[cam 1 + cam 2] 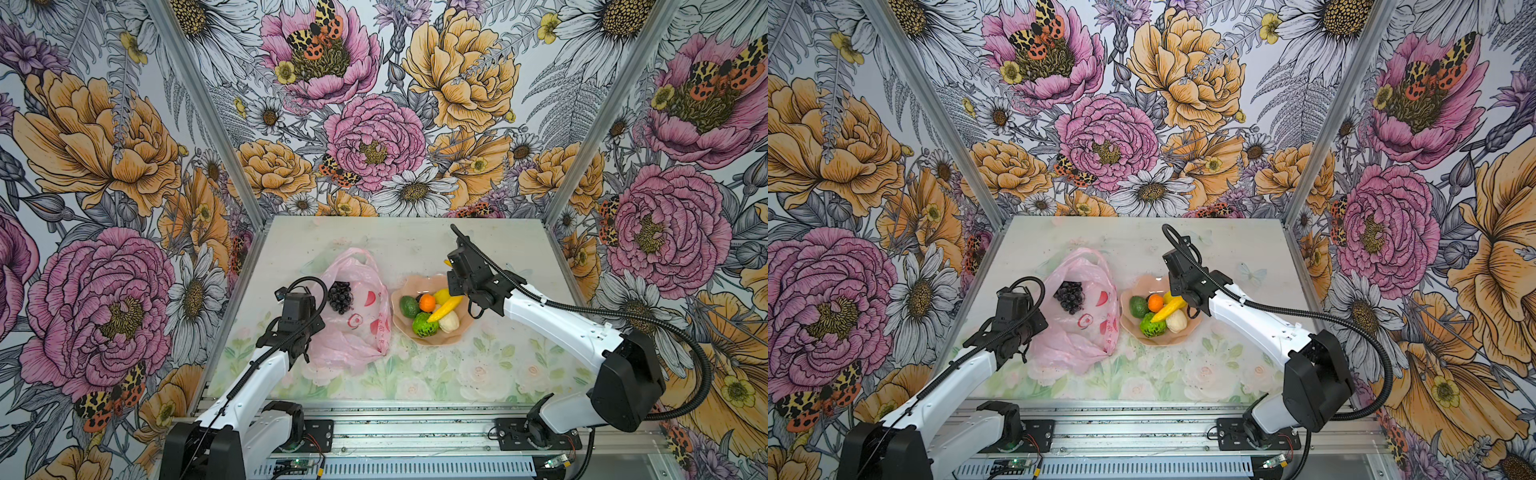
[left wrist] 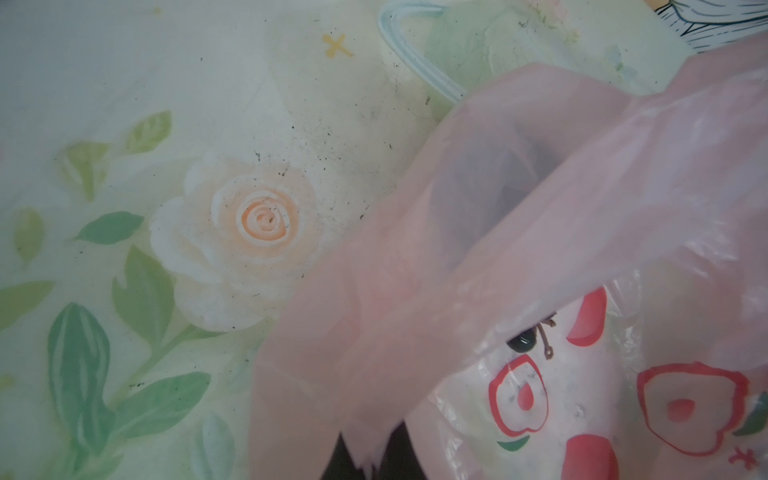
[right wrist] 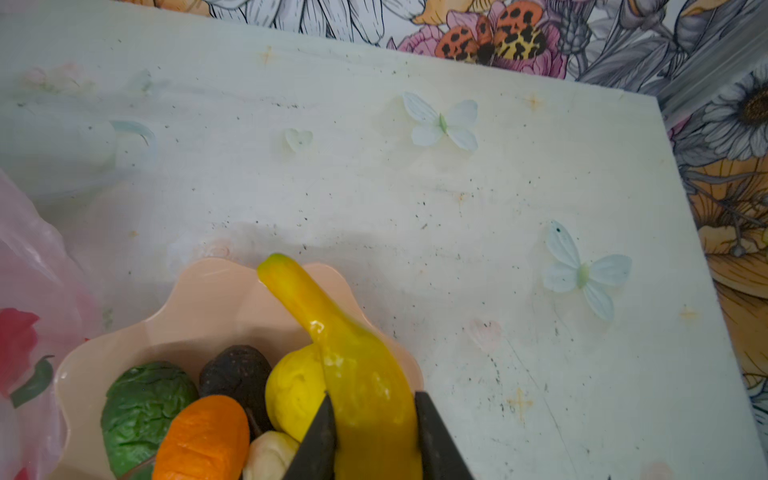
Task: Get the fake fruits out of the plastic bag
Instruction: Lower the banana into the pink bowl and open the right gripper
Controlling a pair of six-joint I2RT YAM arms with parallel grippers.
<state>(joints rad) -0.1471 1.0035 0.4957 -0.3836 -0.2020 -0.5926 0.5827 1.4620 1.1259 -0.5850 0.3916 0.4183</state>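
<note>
The pink plastic bag (image 1: 357, 336) (image 1: 1077, 347) lies crumpled left of centre, and the dark grape bunch (image 1: 340, 297) (image 1: 1070, 296) lies in its open mouth. My left gripper (image 2: 372, 461) is shut on a fold of the bag's film (image 2: 498, 232) at its near left edge; one grape (image 2: 521, 341) peeks out under the film. My right gripper (image 3: 374, 436) (image 1: 456, 291) is shut on the yellow banana (image 3: 332, 332) over the peach bowl (image 3: 199, 282) (image 1: 436, 341). In the bowl sit the avocado (image 1: 409, 306), orange (image 1: 427, 303), lemon (image 3: 295, 390), lime-green ball (image 1: 424, 325) and cream lump (image 1: 449, 322).
The floral-print tabletop (image 1: 457, 374) is boxed in by flowered walls at the back and both sides. A metal rail (image 1: 395, 432) carrying both arm bases runs along the front edge. A dark brown lump (image 3: 239, 374) also lies in the bowl.
</note>
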